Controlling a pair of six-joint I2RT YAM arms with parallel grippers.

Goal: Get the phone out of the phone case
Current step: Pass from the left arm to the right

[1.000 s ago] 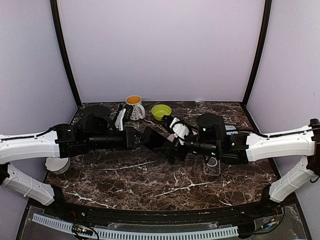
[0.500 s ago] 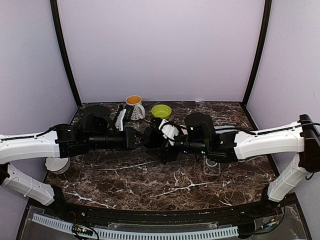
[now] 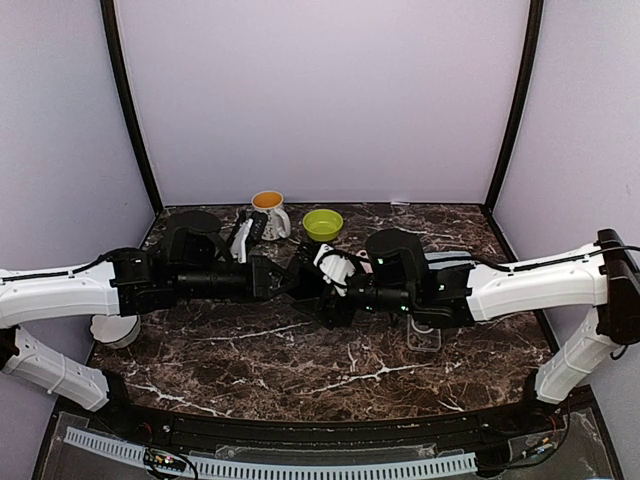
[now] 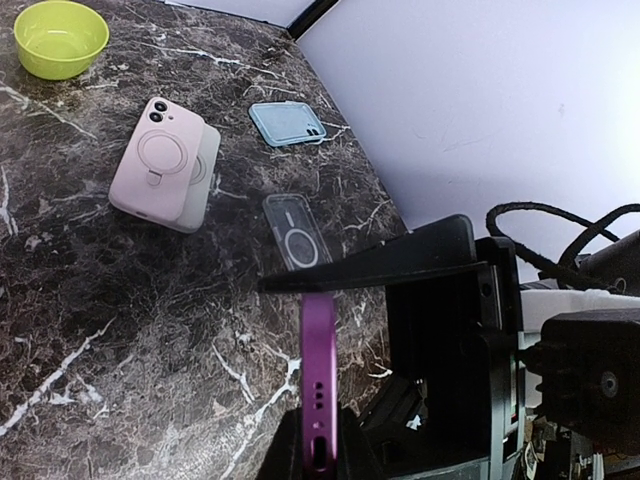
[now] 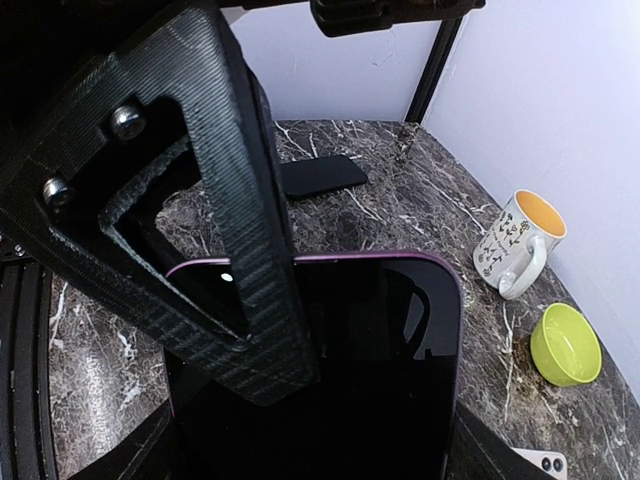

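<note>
One marble table, lilac walls; one mug at eleven o'clock, one bowl at twelve. Left gripper clamps a purple phone; right gripper holds it across its width.

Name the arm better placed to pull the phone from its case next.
Right. The left claw is shut on the purple phone's lower edge, steadying it; the right claw is closed on the phone's two sides, likely ready to pull.
</note>
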